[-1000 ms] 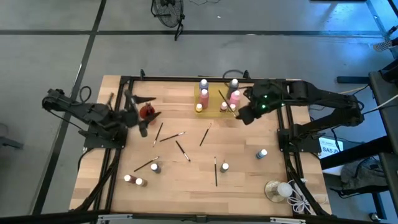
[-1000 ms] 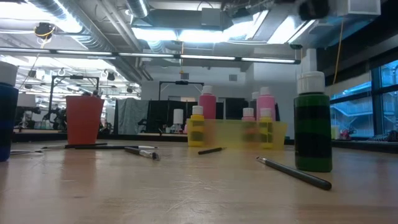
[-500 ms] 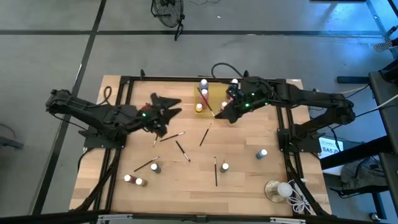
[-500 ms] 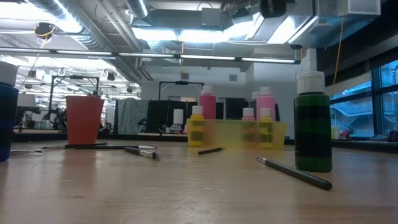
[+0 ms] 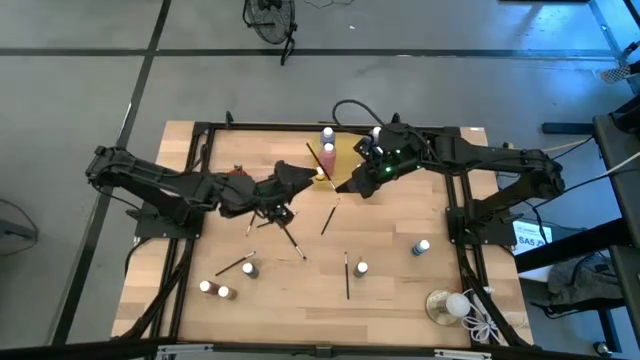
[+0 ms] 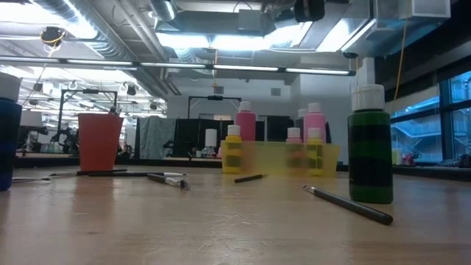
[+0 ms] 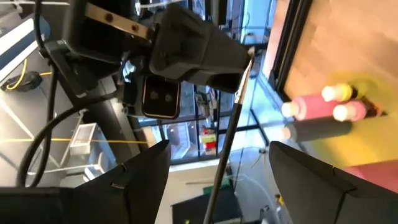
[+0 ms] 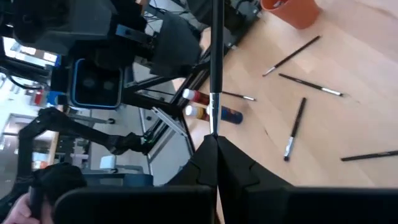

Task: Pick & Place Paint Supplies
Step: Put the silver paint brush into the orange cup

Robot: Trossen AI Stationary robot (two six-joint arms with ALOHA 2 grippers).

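Note:
My right gripper [image 5: 343, 187] hovers over the table's far middle, shut on a thin dark-handled paintbrush [image 8: 215, 62]. My left gripper [image 7: 219, 147] has come in from the left and is open. Its two fingers stand on either side of the brush handle [image 7: 231, 118] without touching it. Behind them, a yellow tray [image 5: 348, 150] holds pink and yellow white-capped bottles [image 6: 314, 125]. An orange cup [image 6: 99, 140] stands at the far left. Several more brushes [image 5: 327, 220] and small bottles [image 5: 361, 268] lie loose on the wood. My right gripper pinches the brush between its two fingers at the end by the silver ferrule [image 8: 214, 118]. The long dark handle sticks out from the fingertips, at a steep angle to them, toward my left gripper. The brush is lifted clear of the table.
A green bottle [image 6: 370, 143] stands close to the low camera, with a brush [image 6: 346, 205] lying beside it. A clear round dish with a white ball [image 5: 450, 305] sits at the near right corner. Black frame rails [image 5: 455, 230] run along the table's sides.
My left gripper has swung from beside the orange cup toward the table's middle, rolling as it went, and now brackets the brush handle. My right gripper has carried the brush from over the yellow tray toward the table's left, meeting the left one.

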